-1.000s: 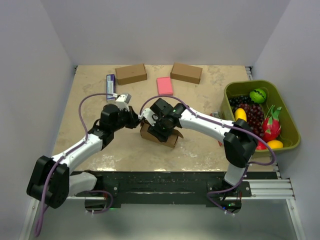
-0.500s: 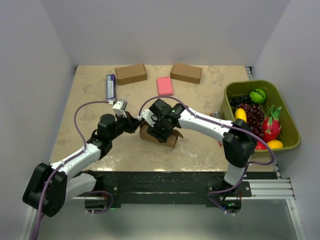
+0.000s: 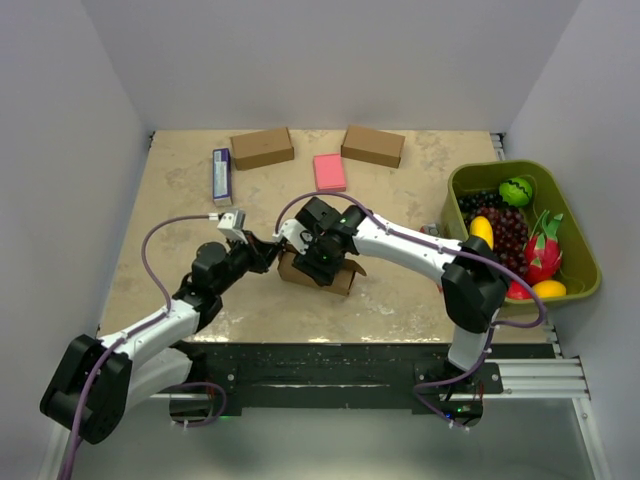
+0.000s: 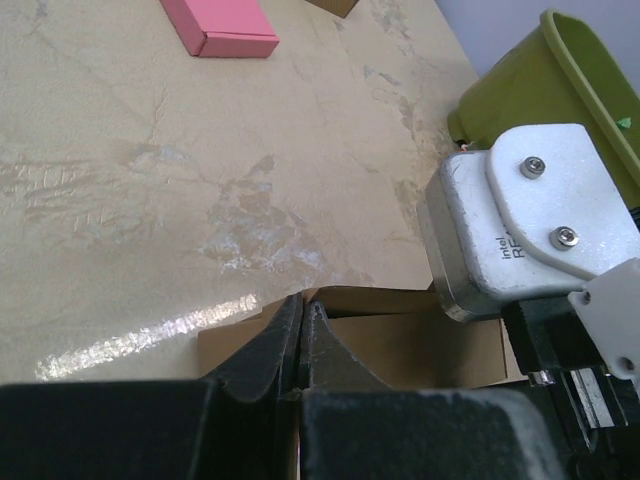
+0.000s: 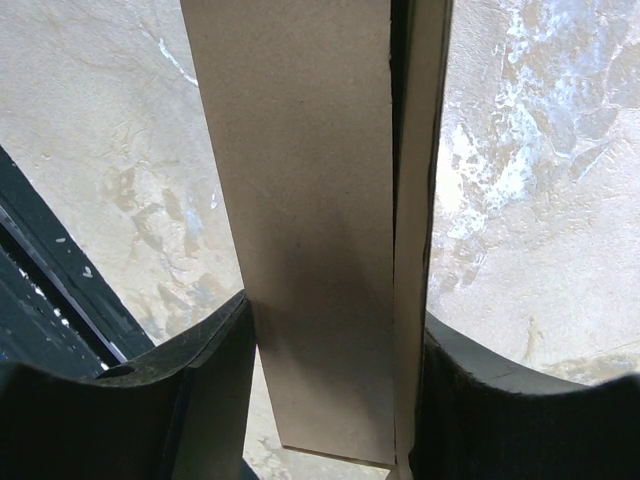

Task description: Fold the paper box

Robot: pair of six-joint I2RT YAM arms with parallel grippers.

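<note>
Overhead view, wrist views near paper box (image 4: pixel 400 350)

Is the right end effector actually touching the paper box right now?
Touching. The right wrist view shows the paper box wedged between both fingers of the right end effector, no gap either side.

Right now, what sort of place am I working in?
Probably a robot lab test cell: plain white walls enclose a beige tabletop, with staged props, a green bin of fruit and two brown boxes at the back.
</note>
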